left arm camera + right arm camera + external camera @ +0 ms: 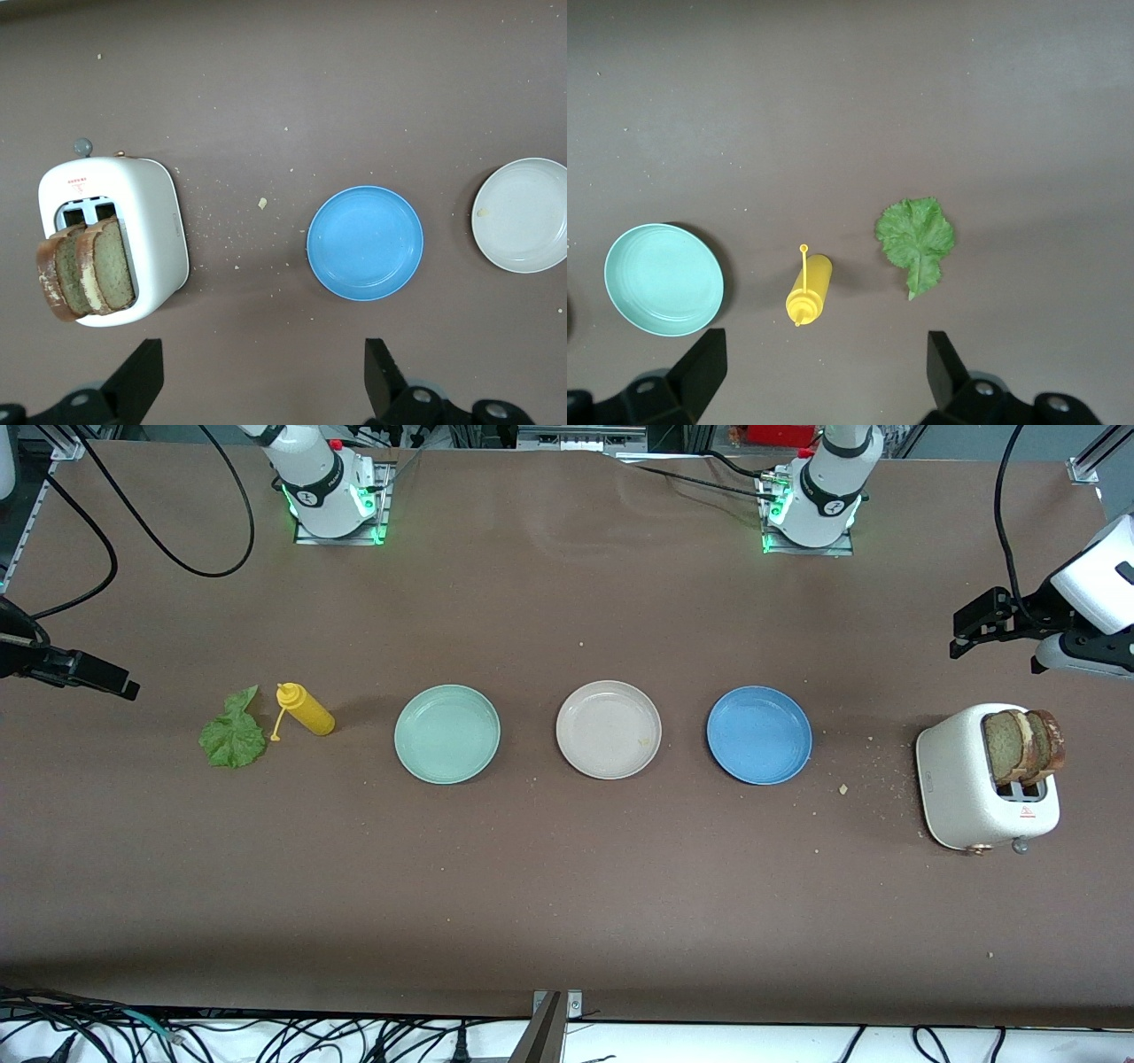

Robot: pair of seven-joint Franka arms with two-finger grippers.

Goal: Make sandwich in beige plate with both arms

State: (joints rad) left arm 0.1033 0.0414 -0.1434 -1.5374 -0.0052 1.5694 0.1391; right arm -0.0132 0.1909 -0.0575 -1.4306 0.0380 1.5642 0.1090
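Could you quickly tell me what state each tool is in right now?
Left tool: open, holding nothing, up beside the toaster.
Right tool: open, holding nothing, up by the lettuce.

Robotics lab, bolted arm bases [332, 509], cables [266, 1036]

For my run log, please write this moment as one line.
stage: not started | beige plate: empty | bread slices: in toaster | lettuce leaf: on table | left gripper: open, over table beside toaster | right gripper: open, over mustard bottle
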